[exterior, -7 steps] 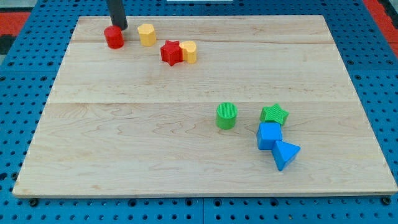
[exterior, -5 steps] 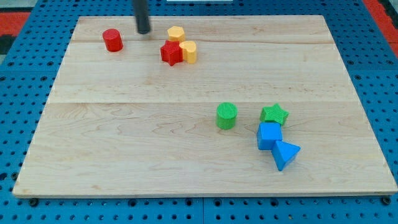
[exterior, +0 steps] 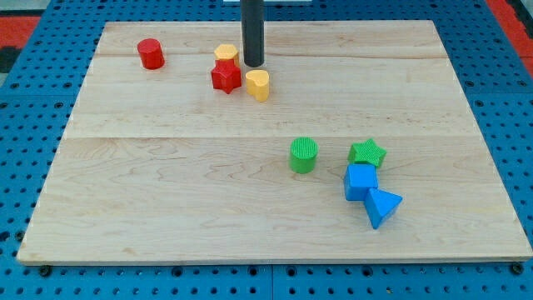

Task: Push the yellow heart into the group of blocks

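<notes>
The yellow heart (exterior: 258, 84) lies on the wooden board (exterior: 166, 192) near the view's top, just right of the red star (exterior: 226, 76). My tip (exterior: 253, 63) stands right above the heart, close to its upper edge, and right of a yellow hexagon block (exterior: 225, 54) that sits against the star's top. A group of blocks lies at the lower right: a green cylinder (exterior: 304, 155), a green star (exterior: 367, 153), a blue cube (exterior: 361, 181) and a blue triangle (exterior: 382, 206).
A red cylinder (exterior: 151, 53) stands alone at the view's top left. The board lies on a blue pegboard (exterior: 25, 167) that surrounds it on all sides.
My tip has moved right from beside the red cylinder to above the yellow heart. The yellow hexagon has shifted right to the red star, and the heart has slid down and right a little.
</notes>
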`<state>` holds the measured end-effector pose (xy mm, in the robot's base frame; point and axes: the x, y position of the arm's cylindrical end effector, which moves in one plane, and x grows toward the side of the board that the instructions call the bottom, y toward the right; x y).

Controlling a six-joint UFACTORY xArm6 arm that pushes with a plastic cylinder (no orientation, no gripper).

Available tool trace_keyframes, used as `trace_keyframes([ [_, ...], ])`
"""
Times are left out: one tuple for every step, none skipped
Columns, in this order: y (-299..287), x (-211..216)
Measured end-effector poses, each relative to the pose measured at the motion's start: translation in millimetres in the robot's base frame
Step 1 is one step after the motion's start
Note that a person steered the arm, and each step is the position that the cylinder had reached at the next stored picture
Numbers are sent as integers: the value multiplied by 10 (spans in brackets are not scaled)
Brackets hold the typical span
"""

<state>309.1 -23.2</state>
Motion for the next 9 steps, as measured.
trace_keyframes([
  [159, 573],
  [1007, 1029],
  [951, 713],
  [312, 535],
  [204, 951],
  [956, 1429],
  [1372, 1537],
  [1083, 766],
  [791, 26],
])
